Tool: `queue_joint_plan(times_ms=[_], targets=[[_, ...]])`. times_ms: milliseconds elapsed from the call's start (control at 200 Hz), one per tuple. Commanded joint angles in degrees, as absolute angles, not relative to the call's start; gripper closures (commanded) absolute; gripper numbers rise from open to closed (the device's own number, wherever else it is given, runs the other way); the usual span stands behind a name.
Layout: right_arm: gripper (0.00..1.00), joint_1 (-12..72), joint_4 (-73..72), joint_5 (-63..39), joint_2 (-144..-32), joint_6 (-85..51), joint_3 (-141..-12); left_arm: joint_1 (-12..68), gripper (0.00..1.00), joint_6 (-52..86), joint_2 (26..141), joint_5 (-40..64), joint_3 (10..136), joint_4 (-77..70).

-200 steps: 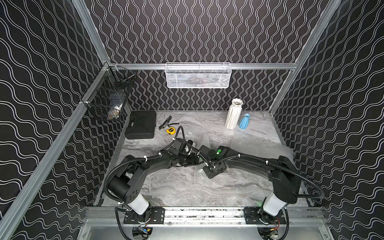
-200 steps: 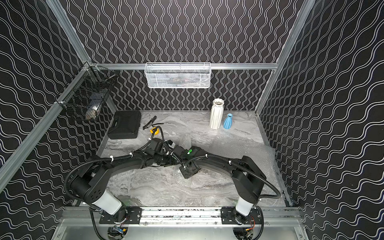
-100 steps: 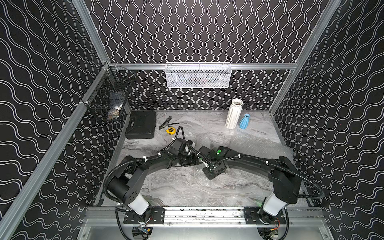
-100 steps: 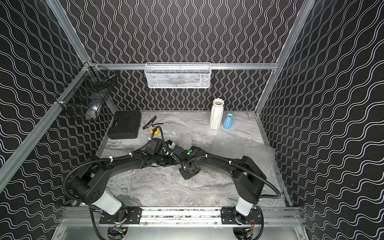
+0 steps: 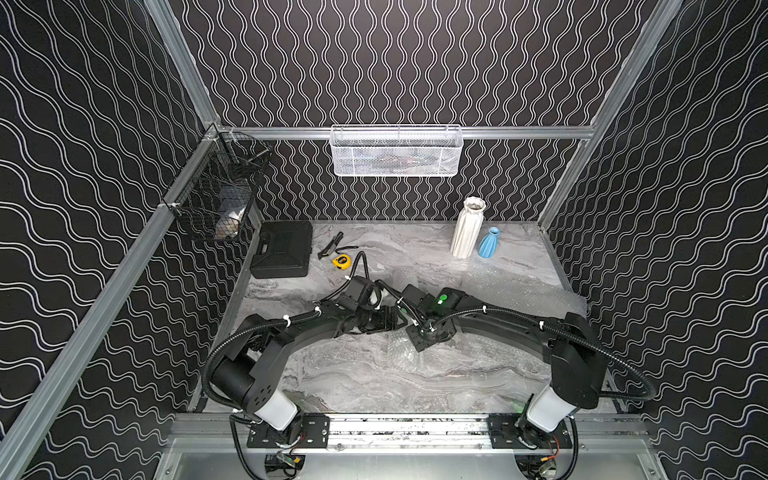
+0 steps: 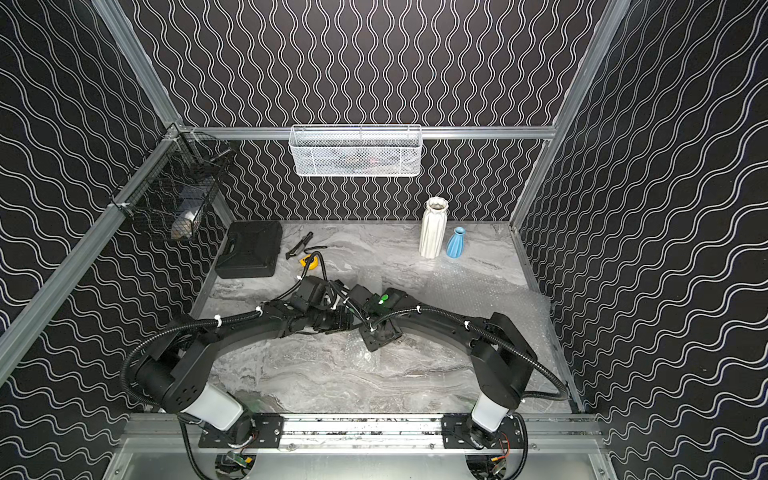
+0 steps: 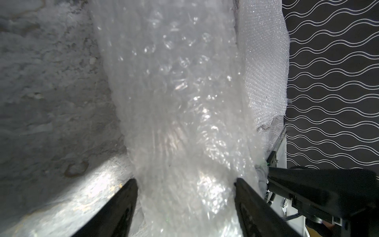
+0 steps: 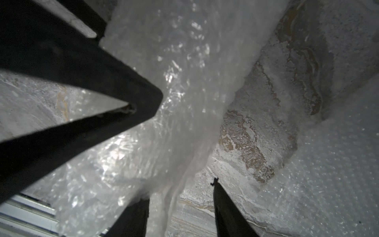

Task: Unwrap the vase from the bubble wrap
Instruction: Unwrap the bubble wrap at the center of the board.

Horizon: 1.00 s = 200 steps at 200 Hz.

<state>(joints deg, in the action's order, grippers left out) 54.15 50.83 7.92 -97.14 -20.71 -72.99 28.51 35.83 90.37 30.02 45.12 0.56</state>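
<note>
A thick whitish roll of bubble wrap [image 7: 180, 102] lies at mid-table, and no vase shows through it. My left gripper [image 7: 184, 180] is shut on the roll, one finger pressing each side. My right gripper [image 8: 179, 190] stands open over the same bubble wrap [image 8: 184, 71]. A loose edge of the wrap hangs by one of its fingers [image 8: 133, 217], and bare table shows beside the other. A black finger [image 8: 102, 82] of my left gripper crosses the right wrist view. In both top views the left arm [image 5: 291, 328] and the right arm [image 5: 511, 320] meet mid-table and hide the right gripper's fingers.
A flat bubble wrap sheet [image 5: 519, 286] covers the table's right side. A white ribbed vase [image 5: 467, 228] and a small blue vase [image 5: 489, 243] stand at the back right. At the back left are a black case [image 5: 282, 249] and a yellow tape measure [image 5: 341, 260]. Baskets hang on the walls.
My right gripper's jaws have come apart, letting go of the wrap. Both arms have hardly moved, and the left gripper's hold is the same.
</note>
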Motion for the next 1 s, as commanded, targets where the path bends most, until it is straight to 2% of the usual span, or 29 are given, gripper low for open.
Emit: queue_joint_plan(times_ms=[0, 585, 996], targets=[[0.50, 53.62, 49.61, 12.34, -98.04, -23.42, -74.25, 28.83, 0.24, 33.67, 90.23, 28.75, 45.24, 6.43], [0.47, 53.21, 51.65, 16.30, -95.99, -24.34, -75.32, 29.09, 0.24, 32.16, 90.26, 27.42, 46.84, 9.03], [0.48, 51.85, 49.94, 16.05, -98.48, -24.02, -78.96, 29.14, 0.24, 31.97, 90.09, 27.51, 47.02, 9.32]])
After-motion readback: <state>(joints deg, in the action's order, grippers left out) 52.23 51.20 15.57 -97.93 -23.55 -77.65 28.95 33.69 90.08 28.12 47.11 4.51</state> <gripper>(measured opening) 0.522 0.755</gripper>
